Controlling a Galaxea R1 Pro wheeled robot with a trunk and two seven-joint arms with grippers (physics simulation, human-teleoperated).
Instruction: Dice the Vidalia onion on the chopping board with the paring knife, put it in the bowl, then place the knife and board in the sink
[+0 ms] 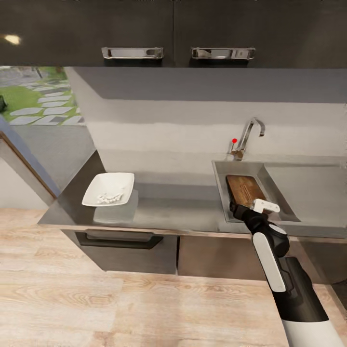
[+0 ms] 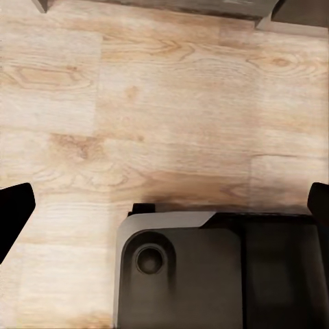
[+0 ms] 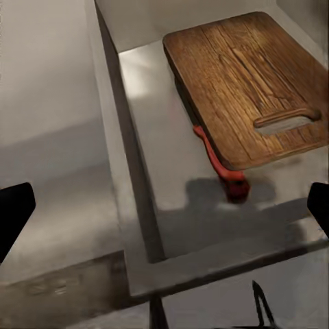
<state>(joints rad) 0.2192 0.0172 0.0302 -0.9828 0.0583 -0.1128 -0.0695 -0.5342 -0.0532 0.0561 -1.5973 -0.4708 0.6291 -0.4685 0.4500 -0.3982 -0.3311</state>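
The dark brown chopping board (image 3: 240, 75) lies inside the sink (image 3: 147, 137), its handle slot toward my right gripper. Along the board's edge lies the paring knife (image 3: 218, 164); its reddish handle sticks out and its blade is mostly hidden by the board. My right gripper (image 3: 164, 205) hovers open and empty over the near rim of the sink (image 1: 220, 193), just short of the board (image 1: 243, 189). The white bowl (image 1: 96, 190) on the countertop (image 1: 178, 207) holds the diced Vidalia onion (image 1: 110, 197). My left gripper (image 2: 164, 205) is open and empty over the floor.
The chrome tap (image 1: 250, 129) with its red-tipped lever stands behind the basin, the flat drainer (image 1: 313, 188) to its right. Dark wall cabinets (image 1: 173, 29) hang above. Below the left gripper are wooden floor (image 2: 164, 103) and my dark base (image 2: 205, 274).
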